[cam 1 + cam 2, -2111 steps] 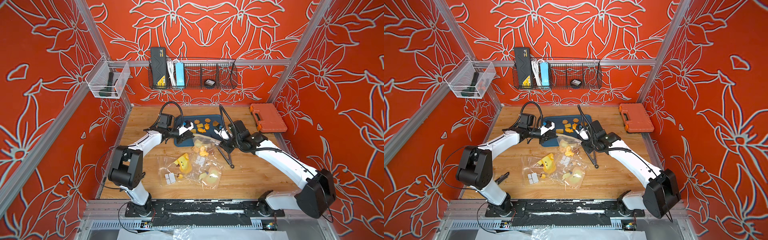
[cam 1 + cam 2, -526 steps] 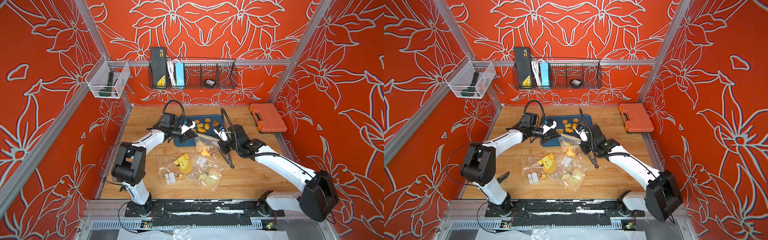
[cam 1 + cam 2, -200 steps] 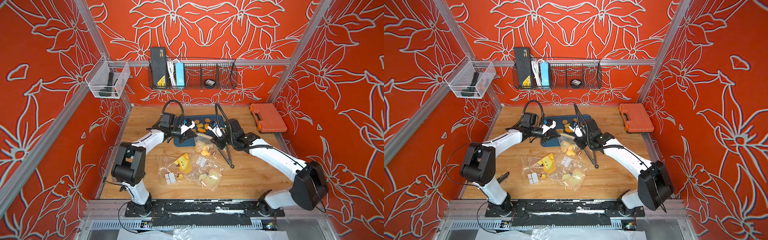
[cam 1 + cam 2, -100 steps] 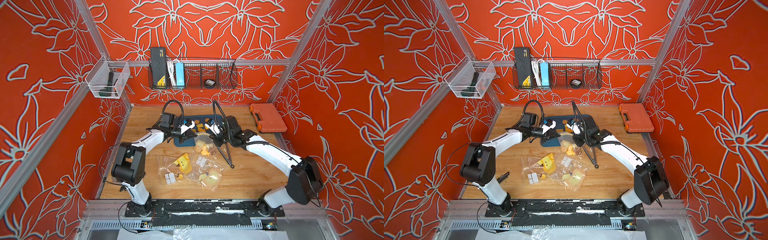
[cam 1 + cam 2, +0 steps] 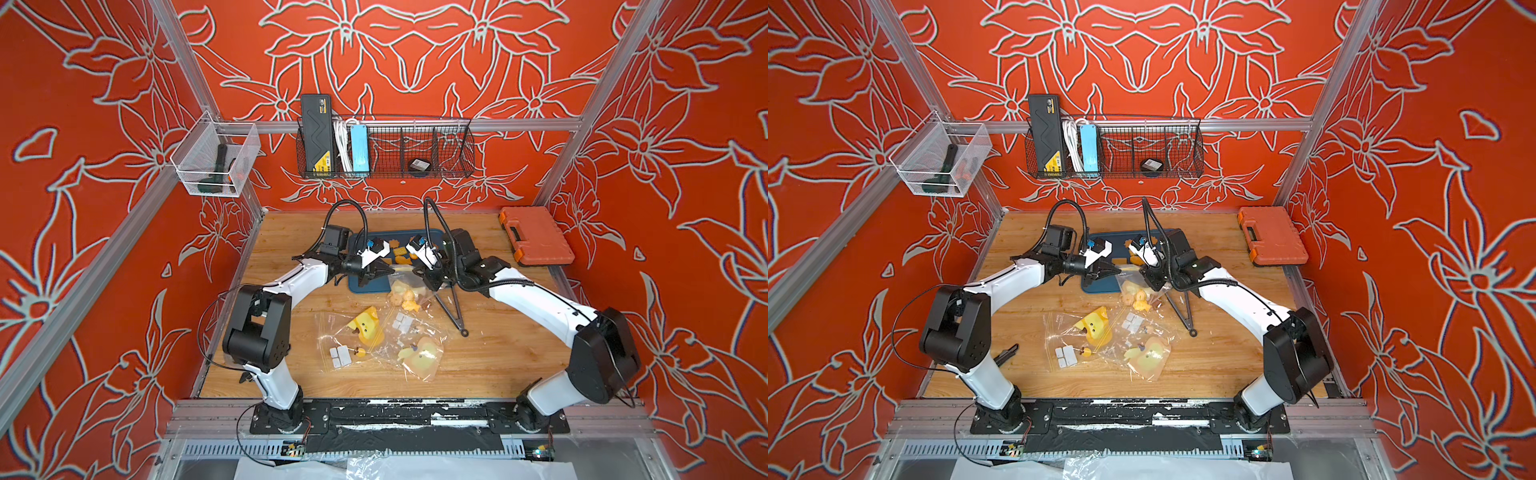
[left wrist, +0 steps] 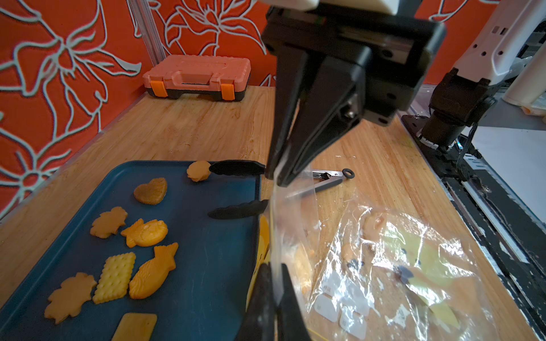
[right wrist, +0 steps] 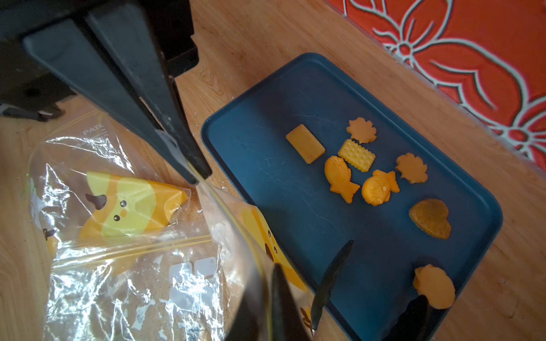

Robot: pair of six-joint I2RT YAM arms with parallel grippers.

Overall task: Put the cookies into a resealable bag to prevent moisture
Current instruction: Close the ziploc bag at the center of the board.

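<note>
Clear bag (image 6: 295,224) in left gripper (image 6: 279,177), seemingly right gripper (image 7: 198,177).

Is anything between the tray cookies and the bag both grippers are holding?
Yes: the black tongs lie with both tips on the tray, partly between the cookies and the bag; one cookie touches a tip. The left gripper and right gripper are both shut on the bag's rim.

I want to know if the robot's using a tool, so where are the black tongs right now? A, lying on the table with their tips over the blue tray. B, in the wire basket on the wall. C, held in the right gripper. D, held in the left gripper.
A: the tongs lie loose on the table, tips over the tray, while the left gripper and right gripper are both shut on the resealable bag.
</note>
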